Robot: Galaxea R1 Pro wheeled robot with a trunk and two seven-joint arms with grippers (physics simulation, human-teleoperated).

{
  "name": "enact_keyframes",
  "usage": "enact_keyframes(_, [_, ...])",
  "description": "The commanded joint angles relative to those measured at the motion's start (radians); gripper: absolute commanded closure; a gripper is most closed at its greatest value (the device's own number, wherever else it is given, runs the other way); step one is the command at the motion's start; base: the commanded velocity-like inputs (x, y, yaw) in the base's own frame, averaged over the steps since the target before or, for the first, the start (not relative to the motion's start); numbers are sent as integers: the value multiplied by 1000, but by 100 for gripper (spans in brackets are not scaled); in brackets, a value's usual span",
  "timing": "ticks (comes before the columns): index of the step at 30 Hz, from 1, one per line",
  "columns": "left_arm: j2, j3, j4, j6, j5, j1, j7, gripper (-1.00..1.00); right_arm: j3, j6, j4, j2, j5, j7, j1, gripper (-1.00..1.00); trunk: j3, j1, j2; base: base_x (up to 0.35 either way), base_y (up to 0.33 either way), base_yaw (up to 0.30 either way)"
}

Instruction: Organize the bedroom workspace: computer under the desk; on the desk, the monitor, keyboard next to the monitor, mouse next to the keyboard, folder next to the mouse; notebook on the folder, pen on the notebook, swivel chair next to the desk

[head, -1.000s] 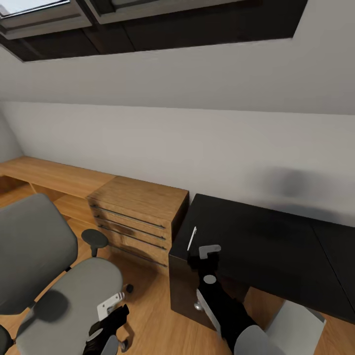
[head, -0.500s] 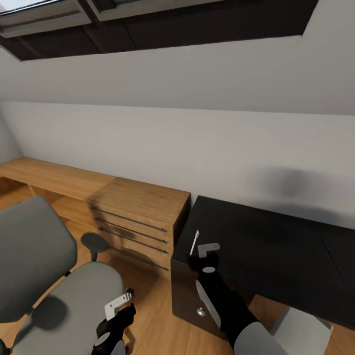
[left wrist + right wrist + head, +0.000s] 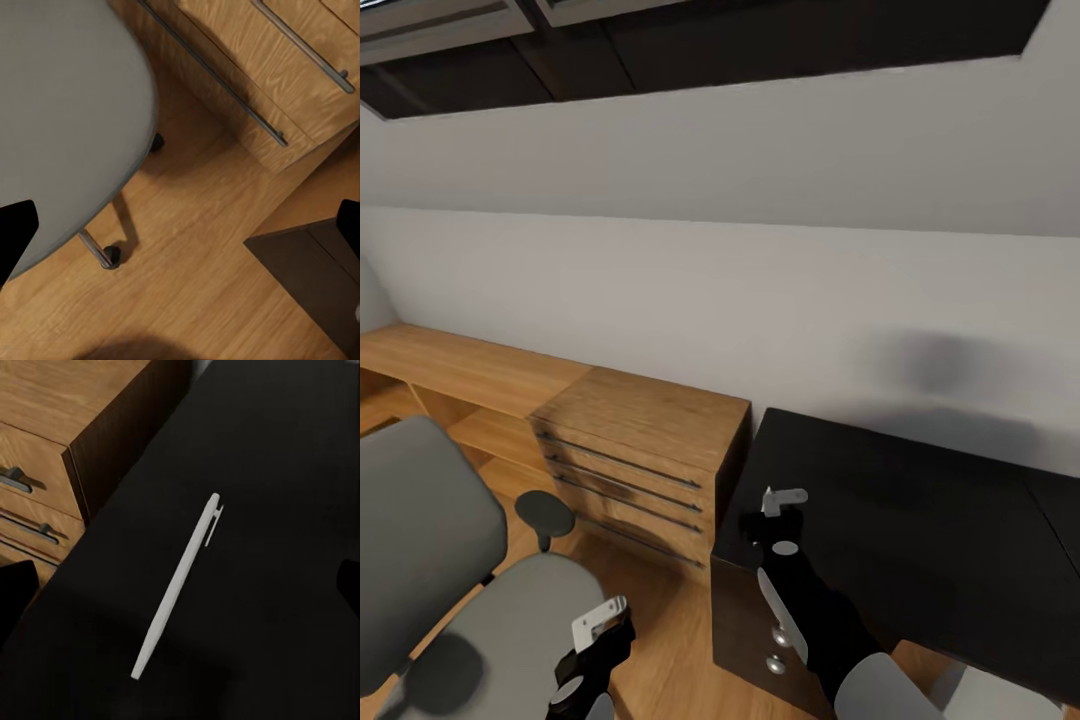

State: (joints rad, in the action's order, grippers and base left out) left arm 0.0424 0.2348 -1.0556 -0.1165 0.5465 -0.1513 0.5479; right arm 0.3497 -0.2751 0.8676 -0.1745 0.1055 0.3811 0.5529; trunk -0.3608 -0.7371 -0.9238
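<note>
One pen (image 3: 180, 585): lying flat on the desk (image 3: 920, 520), near its corner by the chest (image 3: 645, 440).
Right pincer (image 3: 778, 505): open, above the pen.
Left pincer (image 3: 598, 630): open, over the chair (image 3: 510, 620) seat edge.

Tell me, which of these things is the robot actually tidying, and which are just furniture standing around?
Part of the job:
the pen, lying on the desk below the open right gripper
the swivel chair, beside the open left gripper

Just standing about:
the wooden chest of drawers
the long wooden shelf along the wall
</note>
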Motion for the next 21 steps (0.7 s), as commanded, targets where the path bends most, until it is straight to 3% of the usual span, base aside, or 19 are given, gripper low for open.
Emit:
enact_keyframes(1, [-1, 2, -1, -4, 3, -1, 7, -100, 2, 8, -3, 0, 9, 7, 1, -100, -1, 0, -1, 45, 2, 0])
enact_keyframes(5, [0, 2, 0, -2, -1, -1, 8, -100, 2, 21, -40, 0, 7, 6, 8, -100, -1, 0, -1, 21, 1, 0])
enact_keyframes(8, [0, 3, 0, -2, -2, -1, 9, -100, 2, 24, -113, 0, 7, 5, 47, -100, -1, 0, -1, 3, 0, 0])
enact_keyframes(10, [1, 3, 0, 4, -2, -1, 9, -100, 4, 30, -246, 0, 10, 4, 106, -100, -1, 0, -1, 1, 0, 0])
enact_keyframes(14, [1, 4, 2, 47, -1, -1, 8, -100, 4, 38, -338, 0, 13, 1, 157, -100, -1, 0, -1, 0, 0, 0])
enact_keyframes(15, [1, 4, 3, 64, 0, -1, 7, -100, 3, 75, -385, 0, 14, -8, 172, -100, -1, 0, -1, 0, 0, 0])
enact_keyframes(21, [3, 9, -3, 69, -1, -1, 12, -100, 3, 99, -434, 0, 15, -45, 189, -100, -11, -12, -22, 0, 0, 0])
